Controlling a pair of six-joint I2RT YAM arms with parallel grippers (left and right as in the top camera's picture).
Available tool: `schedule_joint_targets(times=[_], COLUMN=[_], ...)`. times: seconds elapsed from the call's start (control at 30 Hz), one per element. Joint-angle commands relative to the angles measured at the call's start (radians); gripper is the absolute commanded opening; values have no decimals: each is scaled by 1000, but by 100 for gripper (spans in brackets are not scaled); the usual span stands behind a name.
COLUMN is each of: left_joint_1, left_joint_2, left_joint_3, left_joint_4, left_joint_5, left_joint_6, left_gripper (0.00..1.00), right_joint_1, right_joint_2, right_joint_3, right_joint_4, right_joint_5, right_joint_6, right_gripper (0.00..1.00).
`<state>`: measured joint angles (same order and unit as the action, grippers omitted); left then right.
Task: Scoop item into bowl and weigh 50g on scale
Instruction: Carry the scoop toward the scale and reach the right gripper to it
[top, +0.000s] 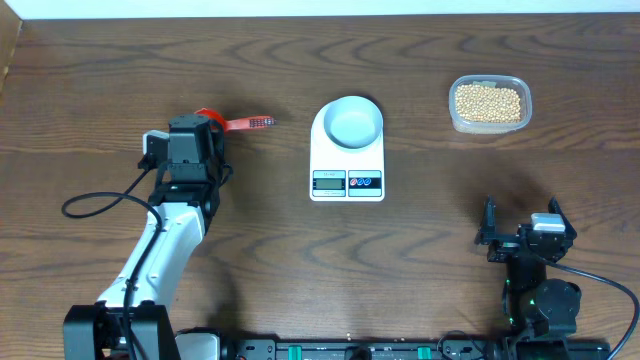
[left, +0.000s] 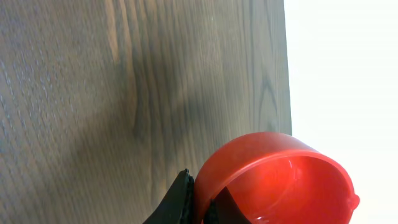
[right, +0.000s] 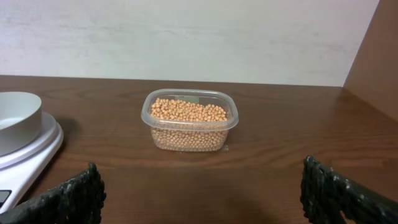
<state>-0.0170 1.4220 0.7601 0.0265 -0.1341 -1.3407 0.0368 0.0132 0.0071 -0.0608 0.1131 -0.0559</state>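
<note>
The tan beans (top: 488, 102) fill a clear plastic tub (top: 455, 118) at the back right; they also show in the right wrist view (right: 188, 111). The pale bowl (top: 352, 122) sits empty on the white scale (top: 347, 165), both at that view's left edge (right: 15, 118), (right: 34, 155). My left gripper (top: 203, 128) is shut on the rim of a red scoop (top: 210, 115), whose handle (top: 255, 122) points right. In the left wrist view the fingers (left: 200, 202) pinch the scoop's cup wall (left: 280, 180); the cup is empty. My right gripper (top: 525, 232) is open and empty, well in front of the tub (right: 202, 193).
A black cable (top: 95, 200) loops left of the left arm. The table's far edge meets a white wall (top: 320, 8). Bare wood lies between the scale and the tub.
</note>
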Motion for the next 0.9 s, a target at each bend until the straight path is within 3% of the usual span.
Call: schedule_joint_targets(times=[0.0, 0.53, 0.87], left_joint_1=[0, 0, 0], left_joint_2=[-14, -14, -26], left_joint_3=[13, 13, 13], left_joint_4=[3, -3, -11], left_joint_5=[-55, -50, 60], left_joint_6=[-11, -3, 70], left_gripper=[7, 7, 7], right_joint_1=[-6, -6, -6], right_joint_2=[2, 3, 3], right_joint_3=[-1, -1, -1], right_joint_4=[-2, 5, 186], right_joint_5=[14, -13, -78], right_joint_6=[-5, -4, 303], right_gripper=[99, 99, 99])
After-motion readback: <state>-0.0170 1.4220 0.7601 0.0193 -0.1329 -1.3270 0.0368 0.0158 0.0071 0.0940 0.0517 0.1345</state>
